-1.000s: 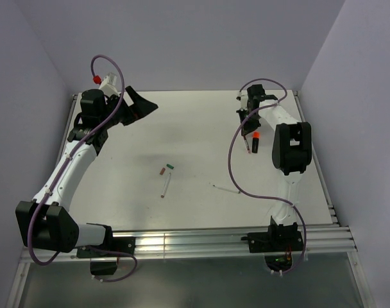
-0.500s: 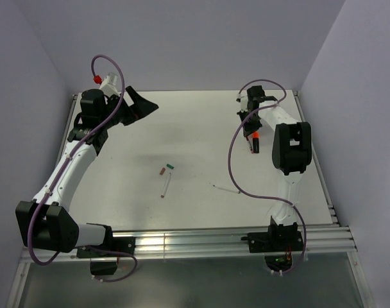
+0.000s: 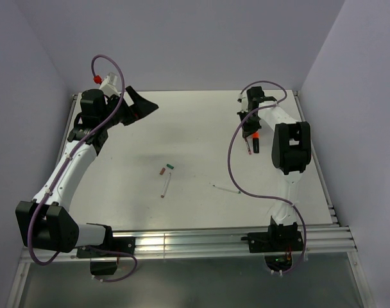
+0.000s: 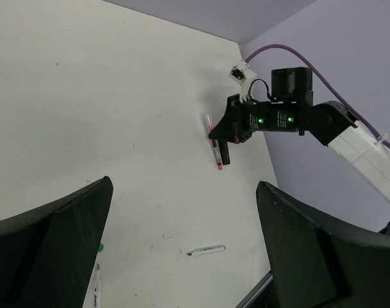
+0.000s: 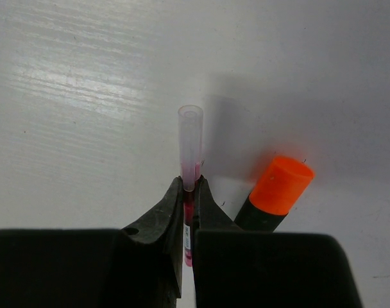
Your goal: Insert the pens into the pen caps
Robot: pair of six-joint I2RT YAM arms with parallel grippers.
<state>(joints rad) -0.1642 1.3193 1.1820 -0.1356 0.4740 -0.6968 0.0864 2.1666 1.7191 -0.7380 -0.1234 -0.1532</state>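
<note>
My right gripper (image 3: 247, 133) is at the far right of the table, shut on the thin dark red pen (image 5: 189, 221). The pen's clear end (image 5: 190, 138) sticks out past the fingertips. The short black marker (image 5: 259, 215) with its wide bright orange end (image 5: 282, 185) lies just right of the jaws. Both also show in the top view, the red pen (image 3: 247, 147) and the marker (image 3: 255, 143). My left gripper (image 3: 141, 105) is open and empty, raised at the far left. Two white pens (image 3: 165, 187) (image 3: 225, 188), a brownish-red cap (image 3: 161, 171) and a green cap (image 3: 170, 166) lie mid-table.
The table's right rail (image 3: 317, 160) runs close to the right arm. In the left wrist view one white pen (image 4: 206, 249) lies between my open fingers, and the right gripper (image 4: 224, 131) is far beyond it. Purple walls enclose the back and sides.
The right gripper has lowered slightly with the red pen pinched in it. The left arm has not moved.
</note>
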